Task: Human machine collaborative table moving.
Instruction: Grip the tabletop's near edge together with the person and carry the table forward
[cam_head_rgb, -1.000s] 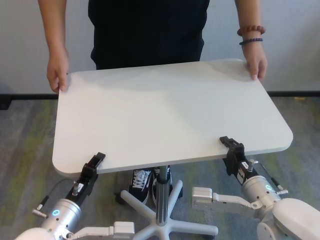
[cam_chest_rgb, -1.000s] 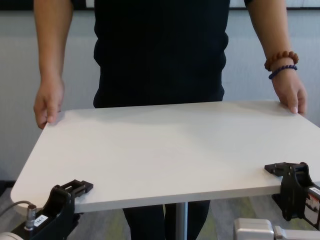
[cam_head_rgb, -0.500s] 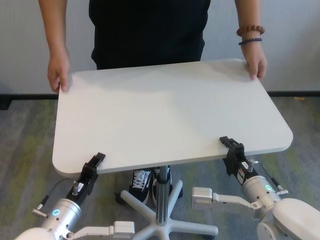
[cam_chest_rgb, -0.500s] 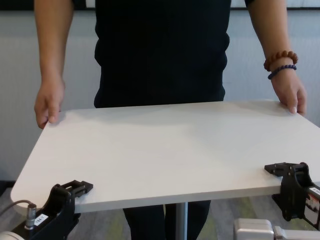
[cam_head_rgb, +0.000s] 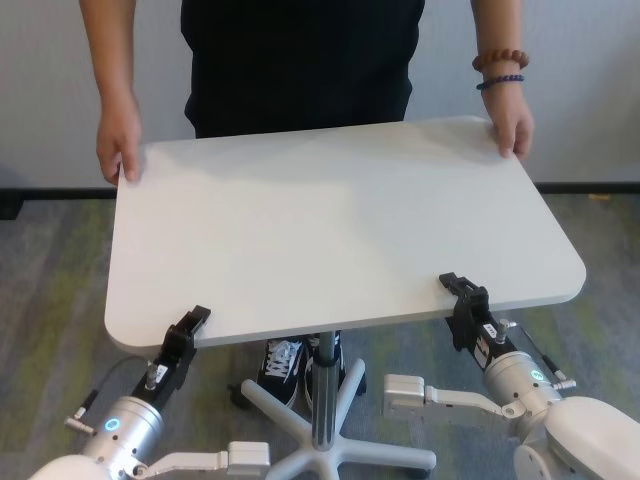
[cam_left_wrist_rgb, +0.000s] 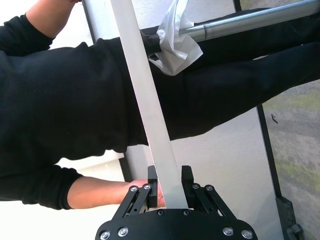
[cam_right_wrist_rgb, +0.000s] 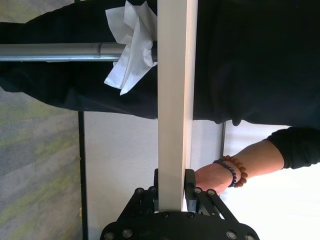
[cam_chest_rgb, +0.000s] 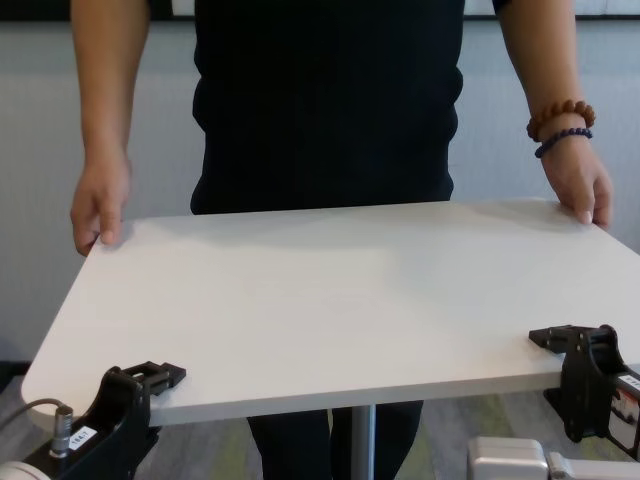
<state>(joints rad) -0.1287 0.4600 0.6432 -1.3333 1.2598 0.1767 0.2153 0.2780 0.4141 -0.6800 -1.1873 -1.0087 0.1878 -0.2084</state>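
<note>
The table (cam_head_rgb: 340, 230) fills the middle of the head view: a broad white rectangular top with rounded corners and a faint grey grain, carried on one slim silver pole (cam_head_rgb: 322, 395) that runs down at about 6 o'clock to a white star-shaped base (cam_head_rgb: 335, 440) on the floor. The floor is grey carpet (cam_head_rgb: 50, 290) with yellowish-green streaks, and behind it a pale wall (cam_head_rgb: 590, 90) meets the carpet along a dark skirting strip (cam_head_rgb: 590, 187). The human (cam_head_rgb: 300, 60), in a black shirt, stands at 12 o'clock against the far edge, with black-and-white shoes (cam_head_rgb: 283, 362) showing beneath the top near the pole. One hand (cam_head_rgb: 118, 140) grips the far corner at roughly 10 o'clock, the other hand (cam_head_rgb: 513, 125) holds the far corner at about 2 o'clock, and that wrist carries a brown bead bracelet (cam_head_rgb: 500, 61) with a dark purple bracelet (cam_head_rgb: 502, 82) just below it. The machine holds the near edge. The left gripper (cam_head_rgb: 187, 331) sits at about 7 o'clock, its black fingers clamped one above and one below the board, as the left wrist view shows with the white edge running between them (cam_left_wrist_rgb: 170, 185). The right gripper (cam_head_rgb: 464, 300) sits at about 5 o'clock on the same edge, fingers pinched onto the tabletop in the same way (cam_right_wrist_rgb: 172, 192). A crumpled white sheet (cam_right_wrist_rgb: 129, 47) hangs where the pole meets the underside.
</note>
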